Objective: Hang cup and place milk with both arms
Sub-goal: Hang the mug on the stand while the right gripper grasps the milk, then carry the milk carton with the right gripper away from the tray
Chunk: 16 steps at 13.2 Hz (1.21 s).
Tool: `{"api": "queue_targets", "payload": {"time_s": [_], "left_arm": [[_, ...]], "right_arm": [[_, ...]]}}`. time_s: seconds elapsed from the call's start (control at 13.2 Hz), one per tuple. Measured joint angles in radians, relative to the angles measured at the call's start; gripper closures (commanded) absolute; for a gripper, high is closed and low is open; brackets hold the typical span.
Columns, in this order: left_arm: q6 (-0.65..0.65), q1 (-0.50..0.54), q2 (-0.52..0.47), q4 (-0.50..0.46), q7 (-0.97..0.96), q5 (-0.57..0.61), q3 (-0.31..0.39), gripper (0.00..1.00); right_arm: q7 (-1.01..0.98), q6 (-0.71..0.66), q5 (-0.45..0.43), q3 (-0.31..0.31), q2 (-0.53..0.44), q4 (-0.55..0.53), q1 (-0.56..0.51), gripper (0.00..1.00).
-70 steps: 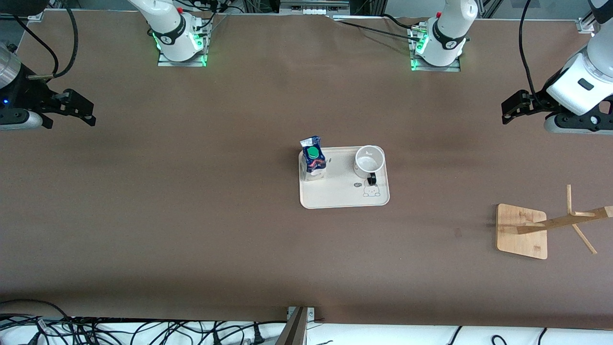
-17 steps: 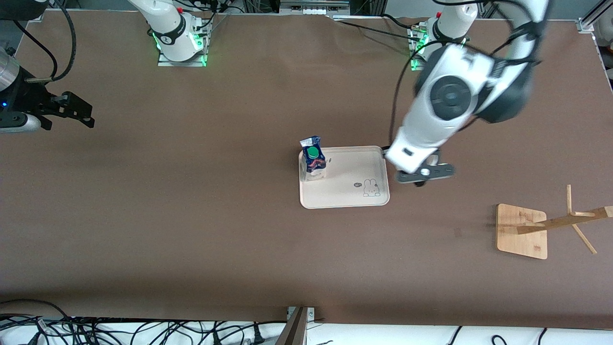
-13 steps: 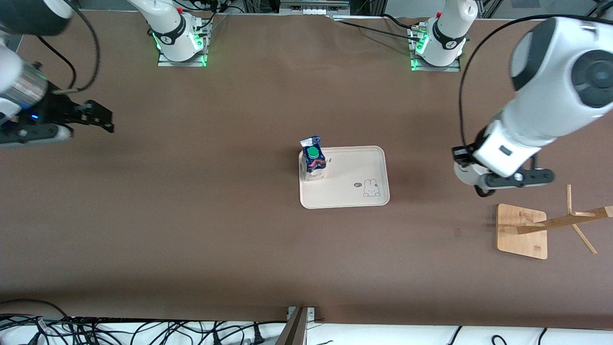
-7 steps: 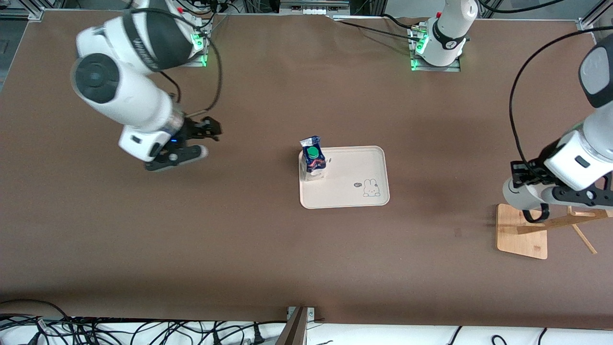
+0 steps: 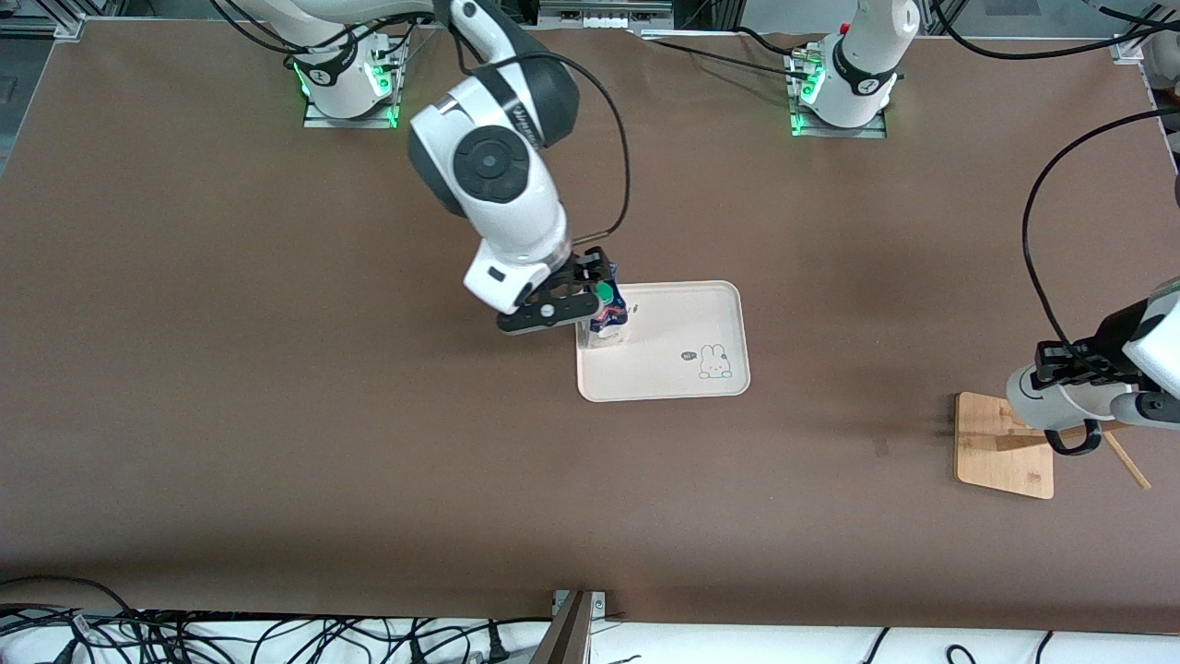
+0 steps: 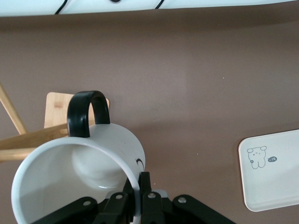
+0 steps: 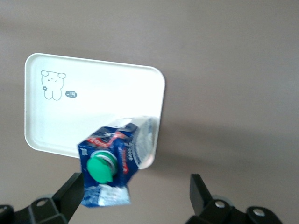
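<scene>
The milk [image 5: 608,318], a blue and white carton with a green cap, stands upright on the cream tray [image 5: 682,378], at the tray's corner toward the right arm's end. My right gripper [image 5: 596,278] is open and nears the carton's top; in the right wrist view the carton [image 7: 112,161] sits close to one finger of the right gripper [image 7: 135,193], without touching. My left gripper [image 5: 1062,369] is shut on the rim of the white cup [image 5: 1032,398], held tilted over the wooden rack [image 5: 1000,452]. In the left wrist view the left gripper [image 6: 139,189] pinches the cup [image 6: 110,149], whose black handle [image 6: 88,114] is beside a wooden peg [image 6: 28,140].
The tray, with a small bunny drawing [image 5: 713,361], lies at the table's middle and also shows in the right wrist view [image 7: 93,112] and the left wrist view [image 6: 273,177]. The rack's slanted pole [image 5: 1143,410] and pegs stand toward the left arm's end.
My right arm has swung from over bare table to the milk, its open fingers now close to the carton's top. My left gripper has picked the cup up from the tray and brought it over the rack base.
</scene>
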Motion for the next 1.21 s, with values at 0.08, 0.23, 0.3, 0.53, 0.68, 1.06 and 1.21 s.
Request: {"api": "queue_targets", "payload": {"time_s": [0.08, 0.23, 0.3, 0.53, 0.68, 1.06, 1.21], "left_arm": [[-0.014, 0.010, 0.000, 0.000, 0.000, -0.001, 0.000, 1.00], [-0.031, 0.033, 0.001, 0.000, 0.000, -0.001, 0.001, 1.00], [-0.036, 0.046, 0.001, 0.000, 0.002, -0.001, 0.001, 1.00], [-0.043, 0.084, 0.003, 0.000, 0.010, -0.001, 0.001, 0.60], [-0.070, 0.098, 0.003, 0.000, 0.014, 0.000, 0.001, 0.00], [-0.110, 0.089, -0.007, 0.018, 0.015, 0.029, -0.024, 0.00], [-0.154, 0.040, -0.042, 0.032, 0.016, 0.106, -0.037, 0.00]], "right_arm": [[0.016, 0.011, -0.016, -0.001, 0.017, 0.004, 0.017, 0.00], [0.047, 0.017, -0.045, -0.001, 0.037, 0.005, 0.043, 0.00], [0.062, 0.018, -0.057, -0.001, 0.045, 0.005, 0.054, 0.00], [0.095, 0.043, -0.076, -0.002, 0.065, 0.005, 0.082, 0.00], [0.103, 0.051, -0.097, -0.003, 0.077, 0.005, 0.090, 0.14], [0.103, 0.054, -0.100, -0.011, 0.082, 0.006, 0.090, 0.62], [0.103, 0.054, -0.101, -0.013, 0.082, 0.010, 0.090, 0.62]]}}
